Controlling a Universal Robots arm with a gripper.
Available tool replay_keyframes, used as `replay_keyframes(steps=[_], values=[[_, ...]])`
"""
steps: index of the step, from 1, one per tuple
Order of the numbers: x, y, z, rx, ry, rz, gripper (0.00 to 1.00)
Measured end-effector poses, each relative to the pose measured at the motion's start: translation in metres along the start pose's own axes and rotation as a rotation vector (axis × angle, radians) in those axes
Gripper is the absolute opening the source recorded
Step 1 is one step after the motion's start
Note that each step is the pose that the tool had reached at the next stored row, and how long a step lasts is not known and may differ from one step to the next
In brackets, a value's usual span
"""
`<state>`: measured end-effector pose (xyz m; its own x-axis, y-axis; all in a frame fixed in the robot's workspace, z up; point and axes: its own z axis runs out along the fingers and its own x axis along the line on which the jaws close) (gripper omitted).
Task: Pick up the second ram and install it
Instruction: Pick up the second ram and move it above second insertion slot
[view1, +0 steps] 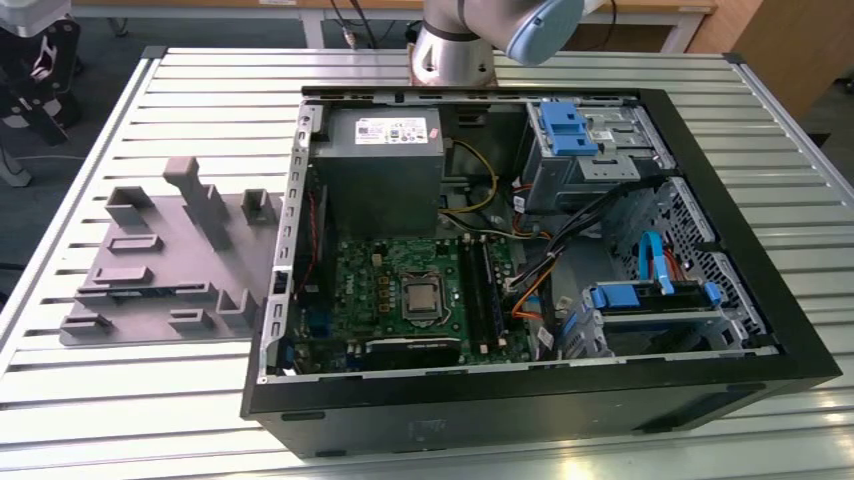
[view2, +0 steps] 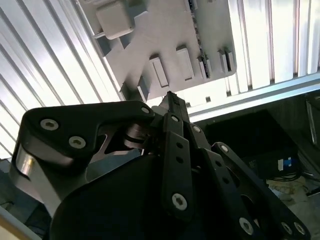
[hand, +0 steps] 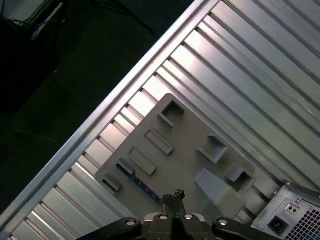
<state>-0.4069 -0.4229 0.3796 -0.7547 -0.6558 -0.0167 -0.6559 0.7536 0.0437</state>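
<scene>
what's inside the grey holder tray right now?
In the first wrist view, a thin dark blue-green strip, apparently the second ram, sits edge-up in a long slot of the grey holder tray. The gripper covers one end; the slot hides its lower edge.

The gripper (hand: 176, 193) hangs above the grey tray (hand: 185, 155), its fingers (view2: 172, 106) pressed together. The arm (view1: 454, 50) stands upright, well apart from that tray.

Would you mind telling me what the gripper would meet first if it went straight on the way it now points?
Most likely the grey holder tray on the slatted table: in both wrist views the gripper points its shut tips at it. The gap between them is unclear.
</scene>
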Motion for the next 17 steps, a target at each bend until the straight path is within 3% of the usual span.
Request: replay_keyframes(steps=[9, 17], values=[[0.0003, 0.0002, 0.0002, -0.0021, 0.0056, -0.124, 0.11], [0.0006, 0.0005, 0.0002, -0.0024, 0.0063, -0.141, 0.11]])
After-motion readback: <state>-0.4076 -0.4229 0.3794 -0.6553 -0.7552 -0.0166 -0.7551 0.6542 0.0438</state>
